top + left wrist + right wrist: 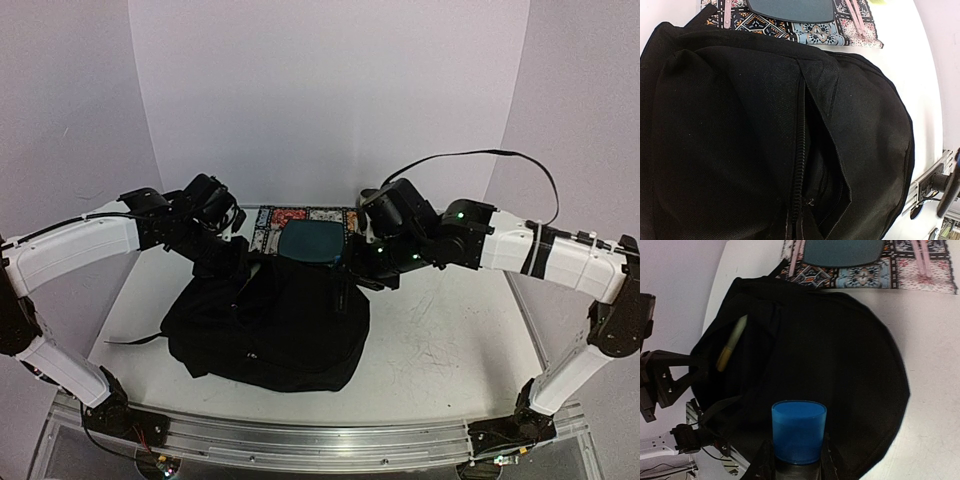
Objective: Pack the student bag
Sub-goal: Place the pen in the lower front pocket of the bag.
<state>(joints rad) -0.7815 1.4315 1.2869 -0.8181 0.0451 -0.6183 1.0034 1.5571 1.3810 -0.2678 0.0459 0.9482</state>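
black backpack (270,330) lies centre of worktop (450,340), toward near edge. right gripper (796,455) clamps blue cup (798,430); left gripper (212,250) grip unclear. risk: narrow zip opening (812,150) snags cup, soft fabric sagging shut.

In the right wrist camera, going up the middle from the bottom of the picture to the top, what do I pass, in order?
blue cup → black backpack → patterned fabric piece → dark teal flat object lying on that fabric
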